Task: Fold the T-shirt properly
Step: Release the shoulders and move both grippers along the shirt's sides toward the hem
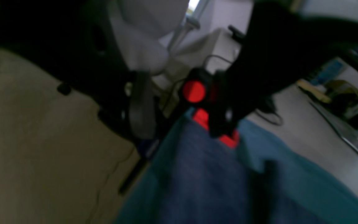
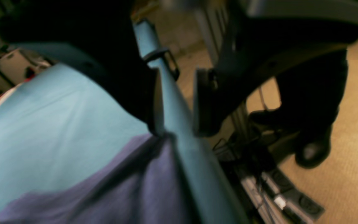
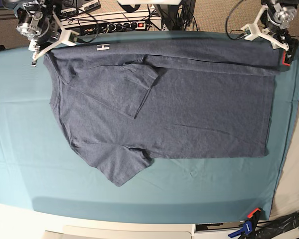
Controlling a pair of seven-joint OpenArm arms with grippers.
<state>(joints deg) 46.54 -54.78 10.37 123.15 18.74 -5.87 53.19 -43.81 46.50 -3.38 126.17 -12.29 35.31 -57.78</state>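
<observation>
A: Near edge first. The table cloth (image 3: 20, 164) is bare along the front, and a clamp (image 3: 249, 221) at the near right corner pins it, presumably so it doesn't drag while fabric is pulled across it.

B: Then the T-shirt (image 3: 189, 114)?

A: It lies flat mid-table, turned sideways, neck toward the base view's left and hem toward its right. The near sleeve (image 3: 120, 167) sticks out toward the front, unfolded. The far sleeve (image 3: 139, 87) is already laid over the body, and the far long edge looks turned inward as a band along the back of the table. A bit of white lettering (image 3: 103, 47) shows at the far left corner, so I judge the printed side is mostly face down.

B: Grippers?

A: Both at the far edge, one per end of that band. The right gripper (image 3: 40, 47) sits at the shoulder corner. In its wrist view the jaws stand apart with the cloth's edge running between them; fabric (image 2: 141, 183) lies just below, not pinched.

B: And the left?

A: The left gripper (image 3: 279, 40) is at the hem corner. Its wrist view is blurred, but the fingers look spread with nothing between them. I read this as both hands released, the first lengthwise fold laid, the near side not yet done.
</observation>
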